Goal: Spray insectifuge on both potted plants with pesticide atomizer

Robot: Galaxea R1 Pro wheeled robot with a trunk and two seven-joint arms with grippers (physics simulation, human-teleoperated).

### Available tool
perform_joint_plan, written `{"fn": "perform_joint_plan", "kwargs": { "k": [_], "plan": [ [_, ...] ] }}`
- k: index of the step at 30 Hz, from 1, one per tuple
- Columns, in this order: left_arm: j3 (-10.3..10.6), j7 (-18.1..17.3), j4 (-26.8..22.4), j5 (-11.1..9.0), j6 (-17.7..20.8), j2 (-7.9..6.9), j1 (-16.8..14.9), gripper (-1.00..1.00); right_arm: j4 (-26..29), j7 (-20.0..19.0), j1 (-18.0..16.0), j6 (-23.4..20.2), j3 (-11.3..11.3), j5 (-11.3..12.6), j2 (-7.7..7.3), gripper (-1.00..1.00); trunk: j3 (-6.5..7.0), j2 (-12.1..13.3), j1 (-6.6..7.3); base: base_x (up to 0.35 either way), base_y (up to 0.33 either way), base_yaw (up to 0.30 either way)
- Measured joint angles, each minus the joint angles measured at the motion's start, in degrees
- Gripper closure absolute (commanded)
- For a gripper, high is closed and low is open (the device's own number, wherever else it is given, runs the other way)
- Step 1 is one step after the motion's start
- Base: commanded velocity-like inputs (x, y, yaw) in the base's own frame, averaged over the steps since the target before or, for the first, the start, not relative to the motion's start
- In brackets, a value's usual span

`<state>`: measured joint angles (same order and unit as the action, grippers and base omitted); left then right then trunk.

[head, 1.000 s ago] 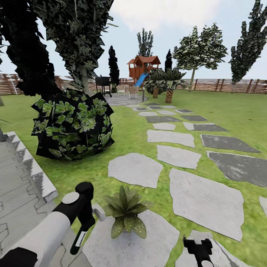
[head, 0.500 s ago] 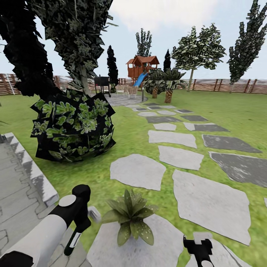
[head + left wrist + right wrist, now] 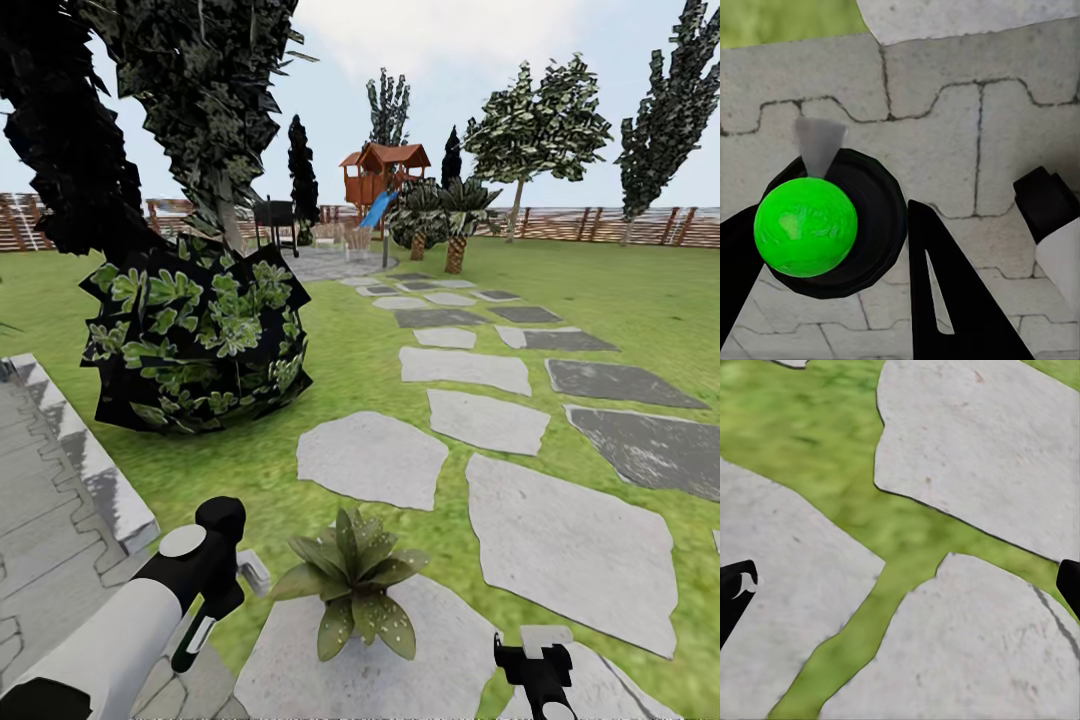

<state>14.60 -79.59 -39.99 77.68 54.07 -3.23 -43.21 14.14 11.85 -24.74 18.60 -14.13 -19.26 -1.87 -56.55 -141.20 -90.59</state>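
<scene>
- Across the head view spreads the garden: a green lawn (image 3: 640, 300) closed off at the back by a wooden slat fence (image 3: 600, 228), with tall trees (image 3: 540, 120) standing against a pale sky.
- A big round bush (image 3: 195, 345) of dark leaves with lighter green sprigs sits on the grass on the left, under a tall dark tree.
- Grey stepping stones (image 3: 565, 545) run from the foreground toward the far end of the lawn, some pale, some darker.
- Rough grey paving (image 3: 50, 520) with a raised pale kerb fills the lower left corner.
- The white and black left arm (image 3: 110, 640) reaches in over the edge of that paving.
- One potted plant (image 3: 352, 585) stands on the nearest pale stone, just beside the left gripper: a low rosette of pointed green leaves, the lower ones speckled pale. The leaves hide its pot.
- The right gripper (image 3: 900, 585) hangs low over the stones at the right. Its jaws are spread wide, with only stone and a strip of grass between them.
- The left gripper (image 3: 215, 610) has its two black fingers closed against the pesticide atomizer (image 3: 874, 225), over the paving.
- Seen end-on in the left wrist view, the pesticide atomizer is a round dark body. It has a bright green ball over it and a faint grey wedge fanning out from it.
- A small whitish piece, its top, juts out toward the plant in the head view. No red band can be made out.
</scene>
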Motion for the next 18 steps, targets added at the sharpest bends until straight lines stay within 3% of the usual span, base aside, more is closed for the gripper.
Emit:
{"fn": "perform_joint_plan", "kwargs": {
  "k": [11, 18],
  "plan": [
    [0.0, -0.1, 0.0, -0.1, 0.0, -0.23, 0.0, 1.00, 0.0, 0.0, 0.0, 0.0, 0.0, 0.0, 0.00, -1.00, -0.78, -1.6, -0.88, -0.006, 0.007, -0.138],
    [0.1, -0.1, 0.4, 0.0, 0.0, 0.12, 0.0, 1.00, 0.0, 0.0, 0.0, 0.0, 0.0, 0.0, 0.00, -1.00, -0.78, -1.6, -0.88, -0.122, 0.231, -0.008]
  ]
}}
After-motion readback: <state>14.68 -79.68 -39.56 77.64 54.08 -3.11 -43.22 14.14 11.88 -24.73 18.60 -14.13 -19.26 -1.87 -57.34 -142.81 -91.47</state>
